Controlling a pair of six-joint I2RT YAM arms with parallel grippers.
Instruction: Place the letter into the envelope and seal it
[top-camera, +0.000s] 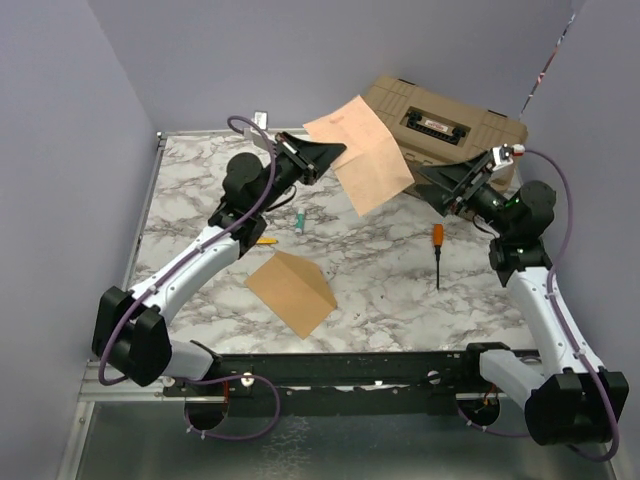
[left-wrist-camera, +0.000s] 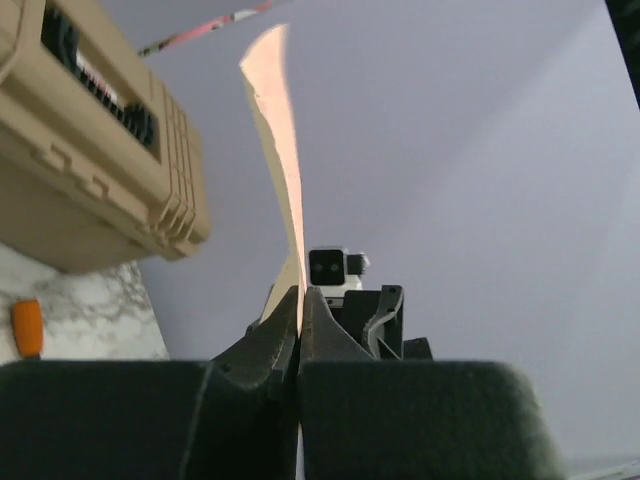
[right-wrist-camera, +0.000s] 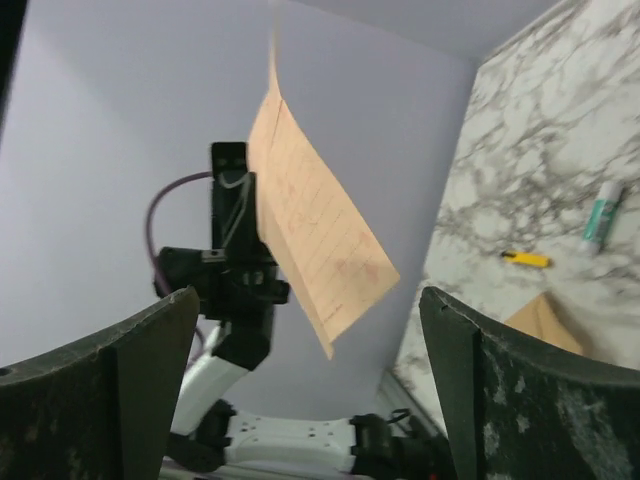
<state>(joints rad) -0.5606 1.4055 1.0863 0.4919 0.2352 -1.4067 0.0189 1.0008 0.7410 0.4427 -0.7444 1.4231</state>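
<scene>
**Letter** (top-camera: 362, 158): pale pinkish-tan sheet with faint lines of print. It was held in the air above the far middle of the table, clear of the surface and slanting down toward the right. In the left wrist view it appeared nearly edge-on (left-wrist-camera: 280, 130), rising from between the fingers. In the right wrist view its broad face (right-wrist-camera: 320, 245) showed.

**Left gripper** (top-camera: 332, 153): clenched on the letter's left edge, with the fingers (left-wrist-camera: 270, 345) pressed together around the paper.

**Right gripper** (top-camera: 436, 188): released, jaws spread wide and holding nothing. It faced the letter from the right without touching it, and both fingers (right-wrist-camera: 130, 370) framed the sheet in its own camera.

**Envelope** (top-camera: 290, 291): kraft-brown, lying on the table near the front and left of centre, well apart from the letter and both grippers. A crease ran across it.

**Table** (top-camera: 400, 290): white marble pattern with grey veins.

**Case** (top-camera: 450, 122): tan, ribbed, at the far right edge behind the letter.

**Screwdriver** (top-camera: 437, 252): orange handle, lying right of centre.

**Tube** (top-camera: 300, 222): small, green and white, beside the left arm.

**Yellow item** (top-camera: 266, 241): small, just left of the tube. Its kind could not be told.
</scene>
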